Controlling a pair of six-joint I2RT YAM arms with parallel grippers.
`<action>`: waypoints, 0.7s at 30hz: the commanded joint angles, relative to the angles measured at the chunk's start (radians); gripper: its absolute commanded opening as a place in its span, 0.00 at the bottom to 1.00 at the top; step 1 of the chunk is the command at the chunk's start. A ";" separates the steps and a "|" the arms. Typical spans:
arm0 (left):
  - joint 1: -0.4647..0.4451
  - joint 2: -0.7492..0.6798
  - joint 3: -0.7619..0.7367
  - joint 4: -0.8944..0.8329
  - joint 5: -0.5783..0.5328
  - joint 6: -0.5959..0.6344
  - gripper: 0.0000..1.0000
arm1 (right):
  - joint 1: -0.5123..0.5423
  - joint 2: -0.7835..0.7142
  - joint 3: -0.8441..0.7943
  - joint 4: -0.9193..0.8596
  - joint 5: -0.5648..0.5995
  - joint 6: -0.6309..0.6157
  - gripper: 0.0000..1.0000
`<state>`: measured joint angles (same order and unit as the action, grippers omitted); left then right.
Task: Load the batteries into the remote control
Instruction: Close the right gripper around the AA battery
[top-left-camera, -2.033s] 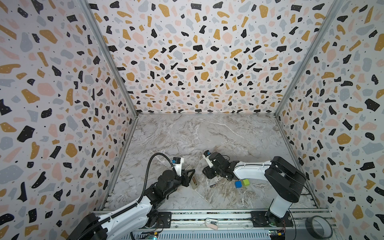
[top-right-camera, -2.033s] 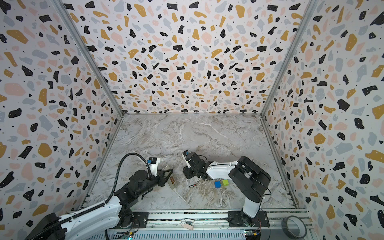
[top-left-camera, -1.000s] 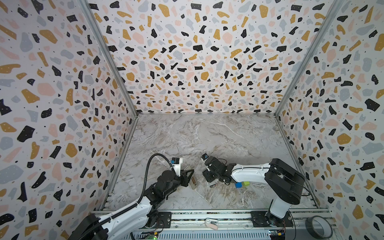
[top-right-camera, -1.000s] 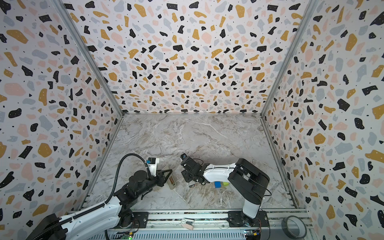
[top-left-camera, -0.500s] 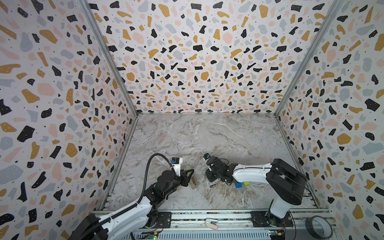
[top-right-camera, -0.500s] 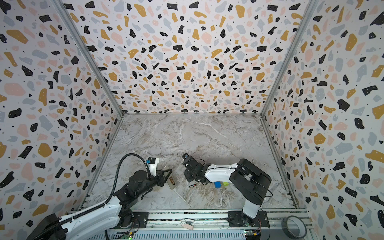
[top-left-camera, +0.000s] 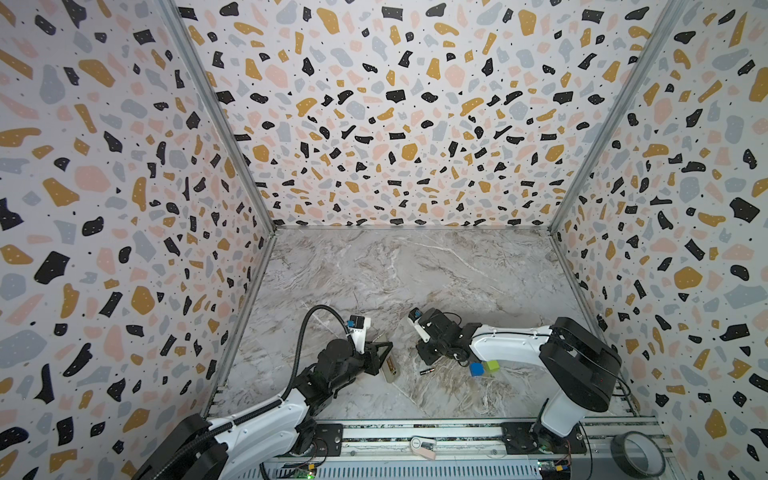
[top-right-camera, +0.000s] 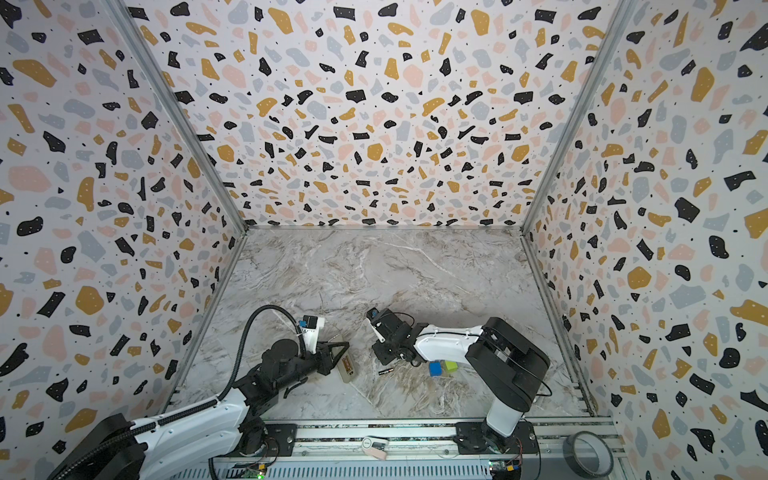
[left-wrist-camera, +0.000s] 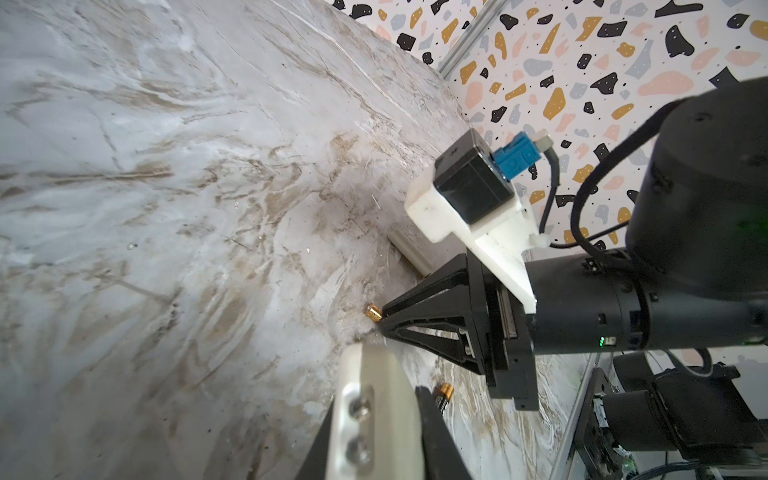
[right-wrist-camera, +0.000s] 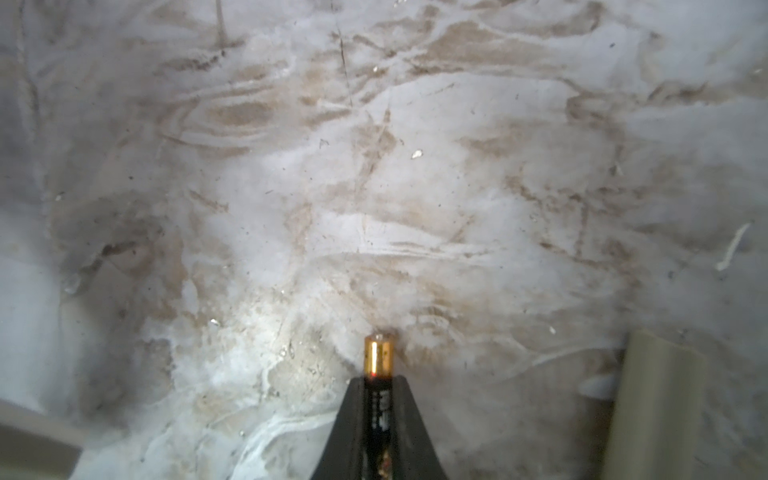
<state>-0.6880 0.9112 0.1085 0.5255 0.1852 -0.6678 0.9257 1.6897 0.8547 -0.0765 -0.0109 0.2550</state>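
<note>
Grip looks sound on both sides. The left tool is clamped on the slim white rectangular remote control, held up above the grey marbled bench, front left. My read is that it's held there so the battery recess stays put for loading.

The right tool is closed on one thin black battery with a gold end. The gold end sticks out past the tips, probably so it can lead into the recess.

The second black-and-gold battery lies loose on the bench between the remote and the small blue cube, which sits just beside the green cube. It's close by for the next pick.

View notes:
- **Right wrist view:** the only one showing the pinch itself. In both top views the tool body hides it.
- **Left wrist view:** gives the side-on, with the gold tip low at the bench and apart from the remote. Can't tell whether it's off the surface. It also catches the spare battery behind the remote.
- **Top views:** add layout only.
</note>
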 joint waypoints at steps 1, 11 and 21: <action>0.005 -0.007 0.010 0.054 0.022 0.019 0.00 | -0.016 0.028 0.040 -0.135 -0.029 -0.052 0.10; 0.005 -0.015 -0.011 0.045 0.008 0.036 0.00 | -0.031 0.072 0.121 -0.177 -0.056 -0.076 0.28; 0.005 -0.014 -0.016 0.050 0.003 0.054 0.00 | -0.036 0.108 0.177 -0.234 -0.040 -0.100 0.23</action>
<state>-0.6880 0.9070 0.1081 0.5251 0.1898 -0.6380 0.8940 1.7893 1.0245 -0.2363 -0.0605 0.1696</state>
